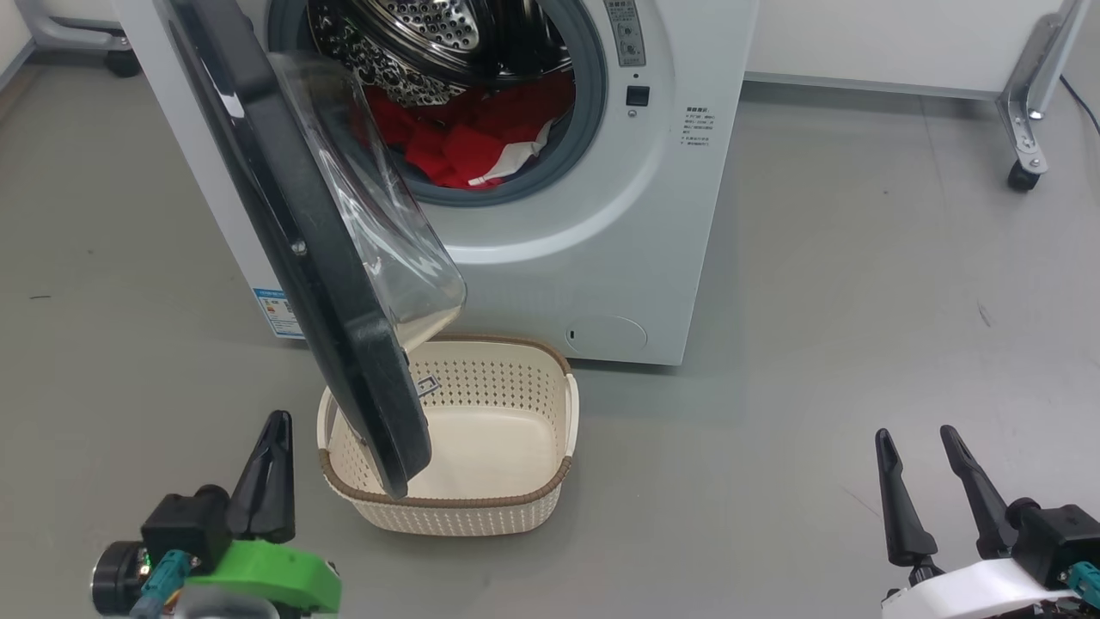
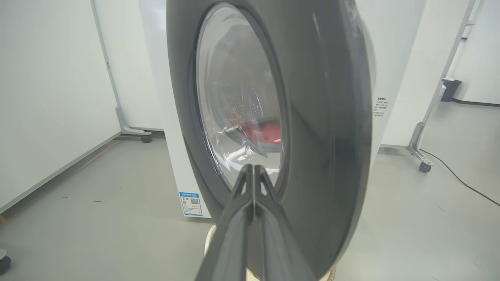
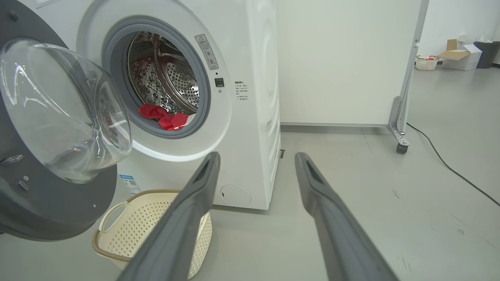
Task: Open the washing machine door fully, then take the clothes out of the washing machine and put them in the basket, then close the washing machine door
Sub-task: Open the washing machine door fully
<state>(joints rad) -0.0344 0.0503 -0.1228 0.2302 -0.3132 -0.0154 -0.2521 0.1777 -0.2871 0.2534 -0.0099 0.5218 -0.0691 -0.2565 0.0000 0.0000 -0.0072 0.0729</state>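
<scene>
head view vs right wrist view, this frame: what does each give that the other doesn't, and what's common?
Head view adds: the left end effector, shut, low and left of the washing machine door, whose lower edge overhangs the basket.
Right wrist view adds: far-corner clutter, a cardboard box and a dark bin.
Shared: the open right end effector, the door swung part-open, red clothes lying in the drum, and the basket below the door.
</scene>
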